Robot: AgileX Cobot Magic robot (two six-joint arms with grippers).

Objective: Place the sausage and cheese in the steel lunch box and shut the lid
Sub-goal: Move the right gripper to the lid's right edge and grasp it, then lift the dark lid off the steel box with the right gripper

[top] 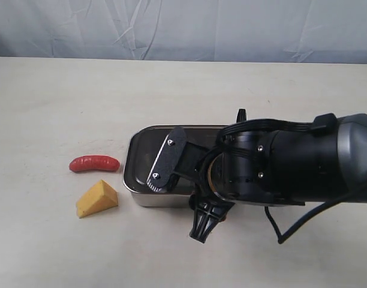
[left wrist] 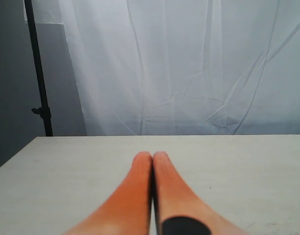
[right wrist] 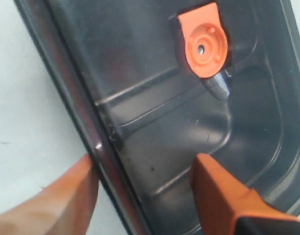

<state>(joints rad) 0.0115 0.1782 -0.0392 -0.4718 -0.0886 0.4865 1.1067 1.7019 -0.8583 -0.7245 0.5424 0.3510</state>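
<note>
Half open and empty, the right gripper [right wrist: 145,161] straddles the long rim of the lid [right wrist: 155,98], one finger outside it.

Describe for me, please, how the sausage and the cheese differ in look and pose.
The sausage is glossy red; the cheese is matte yellow-orange. The sausage is a slightly curved rod with rounded ends, while the cheese is a flat-faced wedge. In the exterior view the sausage lies farther back and the cheese nearer the camera. Both rest on the table, outside the steel lunch box and to its left in that view.
</note>
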